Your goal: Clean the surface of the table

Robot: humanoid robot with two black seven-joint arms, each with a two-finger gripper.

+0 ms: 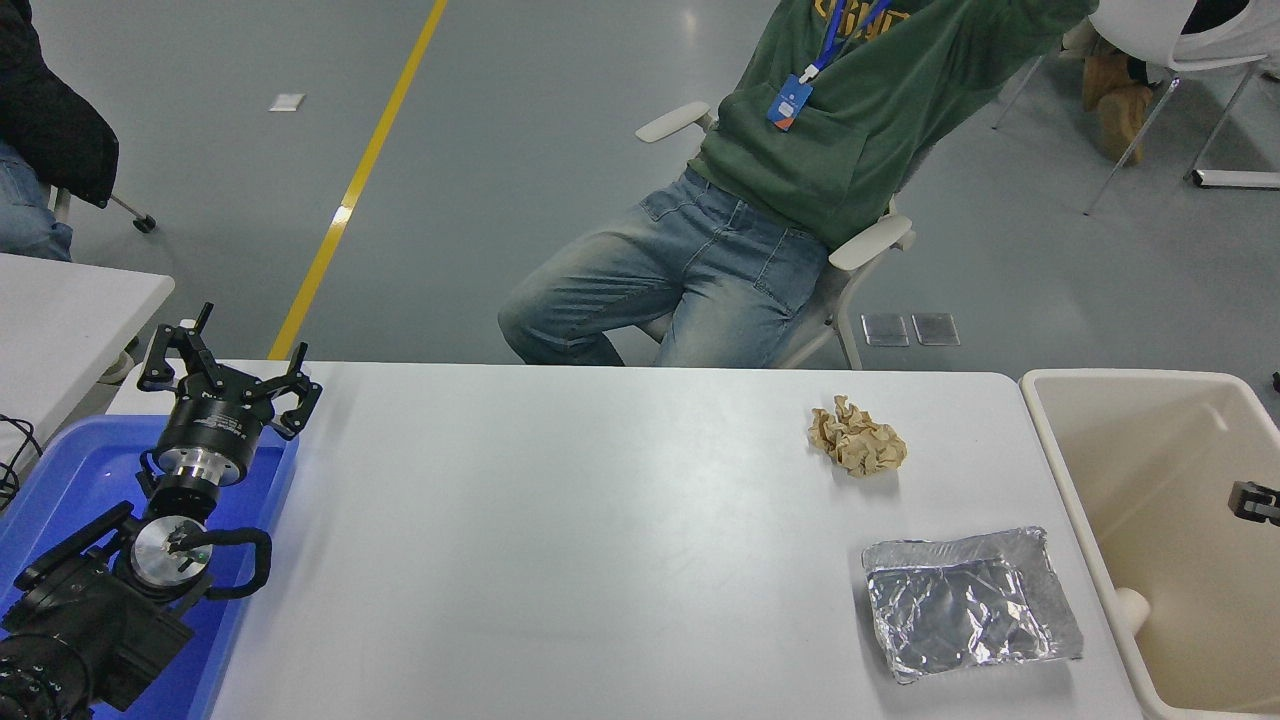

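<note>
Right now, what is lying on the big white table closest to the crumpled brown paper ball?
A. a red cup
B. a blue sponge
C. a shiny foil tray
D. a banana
C: the silver foil tray lies on the table surface just nearer the camera than the crumpled brown paper.
</note>
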